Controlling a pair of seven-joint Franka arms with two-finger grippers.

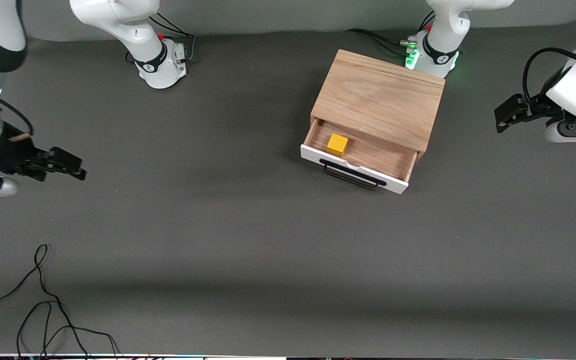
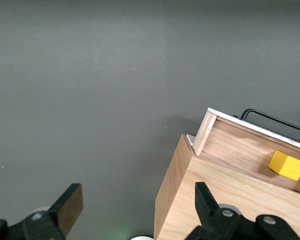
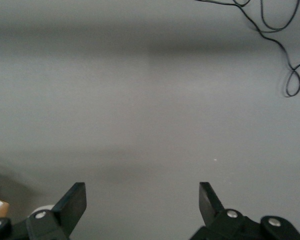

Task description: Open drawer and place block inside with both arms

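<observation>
no text, label, brand, number or sign can be read anywhere in these views. the dark bands on the two arm bases (image 1: 152, 64) (image 1: 437, 54) carry small white marks, but they are too small to make out.

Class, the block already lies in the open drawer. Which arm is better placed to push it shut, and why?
Probably the left. Its gripper hangs open beside the light-oak box holding the white-fronted drawer and small yellow block; the right gripper, also open, is moving at the table's right-arm end.
</observation>
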